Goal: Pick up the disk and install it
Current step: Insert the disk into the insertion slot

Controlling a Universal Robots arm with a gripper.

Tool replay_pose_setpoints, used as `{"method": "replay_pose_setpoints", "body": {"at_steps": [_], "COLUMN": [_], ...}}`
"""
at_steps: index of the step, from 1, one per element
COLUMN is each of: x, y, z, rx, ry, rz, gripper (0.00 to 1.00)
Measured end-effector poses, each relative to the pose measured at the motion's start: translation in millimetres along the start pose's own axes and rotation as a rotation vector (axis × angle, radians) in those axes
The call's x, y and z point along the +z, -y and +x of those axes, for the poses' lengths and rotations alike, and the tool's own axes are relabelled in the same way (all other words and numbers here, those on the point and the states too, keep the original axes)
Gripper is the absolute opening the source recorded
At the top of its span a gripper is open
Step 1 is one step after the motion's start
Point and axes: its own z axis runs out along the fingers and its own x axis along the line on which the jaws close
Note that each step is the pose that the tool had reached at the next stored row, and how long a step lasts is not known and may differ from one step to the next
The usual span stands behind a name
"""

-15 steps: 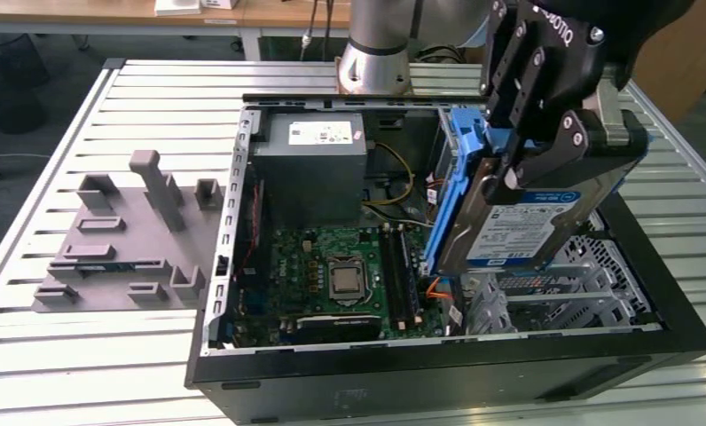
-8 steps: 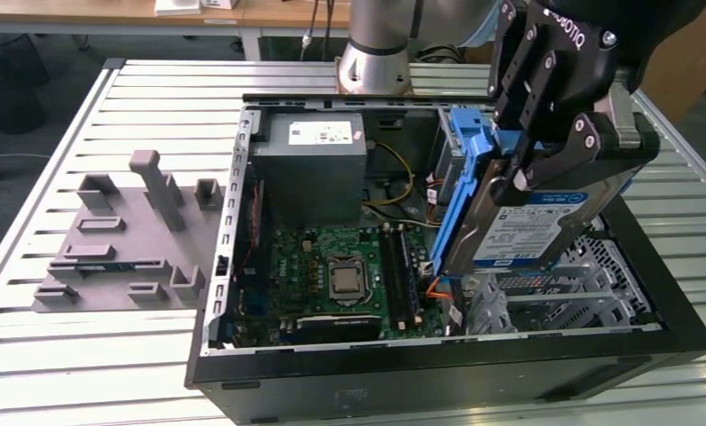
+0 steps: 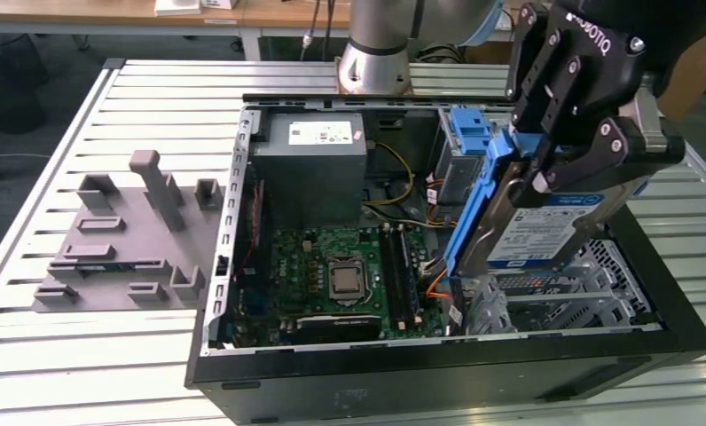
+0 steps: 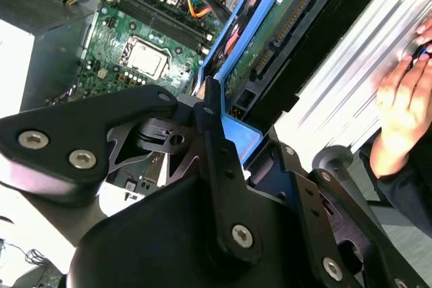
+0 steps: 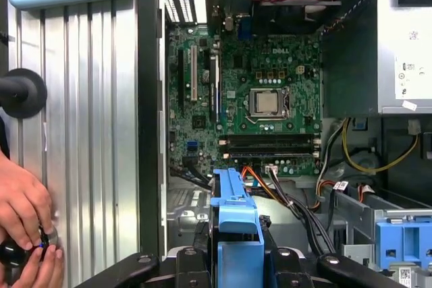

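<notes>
Gripping the disk point(image 3: 540, 238) at its upper end, the gripper point(image 3: 584, 177) is clenched on it above the drive cage point(image 3: 572, 297) of the open computer case point(image 3: 448, 377). Disk stands on edge, long axis near vertical, top leaning slightly to the exterior view's right — label face in the exterior view, green circuit-board side in the second wrist view. Both wrist views add a person's hand point(image 5: 23, 210) on the slatted table point(image 5: 88, 133).

Even, diffuse overhead light. The ribbed silver metal tabletop point(image 3: 129, 89) gleams palely around the open black computer case point(image 3: 448, 377). Soft shadow fills the case interior, and the black metal tool point(image 3: 572, 173) above it reads dark.
</notes>
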Motion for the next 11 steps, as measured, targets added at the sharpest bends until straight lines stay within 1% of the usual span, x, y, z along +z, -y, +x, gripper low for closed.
{"method": "replay_pose_setpoints", "body": {"at_steps": [3, 8, 11], "x": [2.0, 4.8, 6.0], "y": [5.1, 7.6, 10.9], "z": [0.6, 2.6, 2.7], "rx": [0.0, 0.0, 0.0], "ry": [0.0, -0.0001, -0.0002], "rz": [-0.0002, -0.0001, -0.0001], "gripper": [0.36, 0.36, 0.36]}}
